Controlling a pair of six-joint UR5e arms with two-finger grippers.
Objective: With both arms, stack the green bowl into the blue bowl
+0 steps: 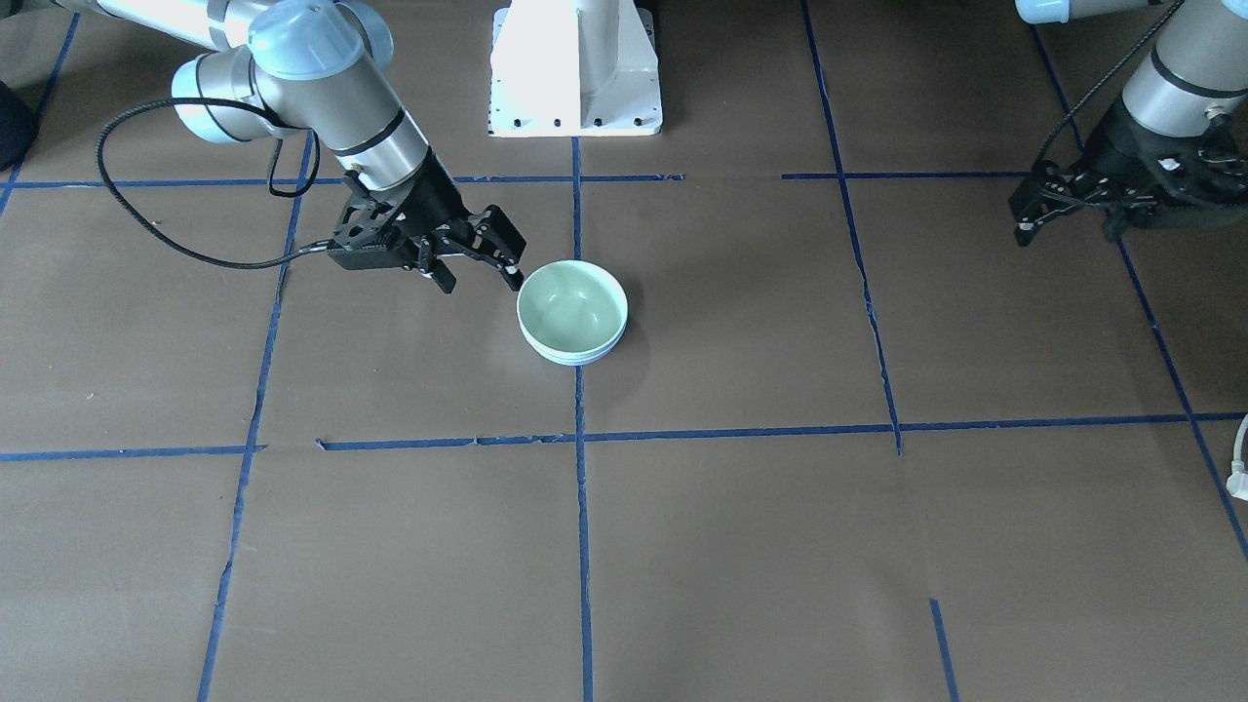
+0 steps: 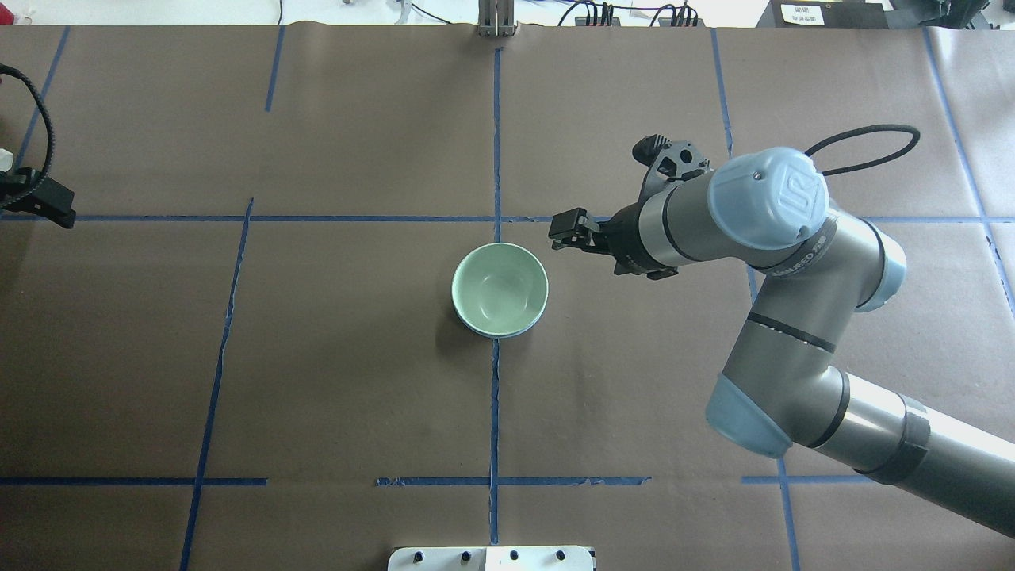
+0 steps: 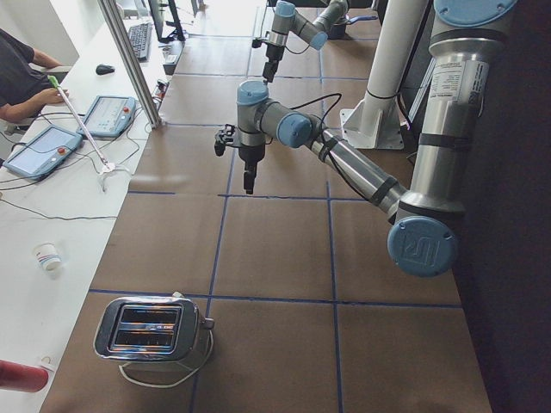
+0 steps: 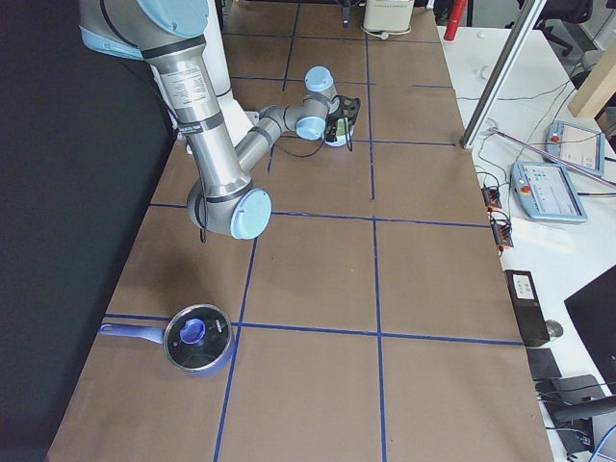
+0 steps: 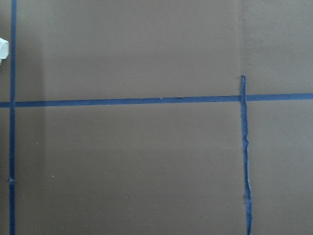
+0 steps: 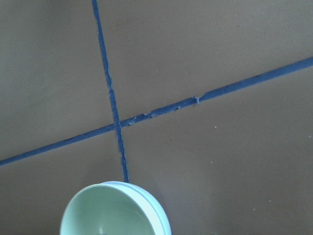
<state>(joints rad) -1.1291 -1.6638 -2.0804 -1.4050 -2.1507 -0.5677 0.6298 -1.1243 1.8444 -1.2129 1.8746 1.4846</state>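
Observation:
The green bowl (image 1: 570, 307) sits nested inside the blue bowl (image 1: 583, 357) near the middle of the table. Only the blue rim shows below the green one. Both also show in the overhead view, the green bowl (image 2: 499, 288) over the blue bowl's edge (image 2: 507, 334), and in the right wrist view (image 6: 110, 213). My right gripper (image 1: 481, 281) is open and empty, just beside the bowls' rim and a little above the table. It also shows in the overhead view (image 2: 564, 234). My left gripper (image 1: 1024, 219) hangs far off at the table's side; it is open.
The white pedestal base (image 1: 575, 68) stands at the robot's side of the table. Blue tape lines (image 1: 580, 439) cross the brown table cover. A toaster (image 3: 151, 327) stands at the left end and a lidded blue pan (image 4: 197, 337) at the right end.

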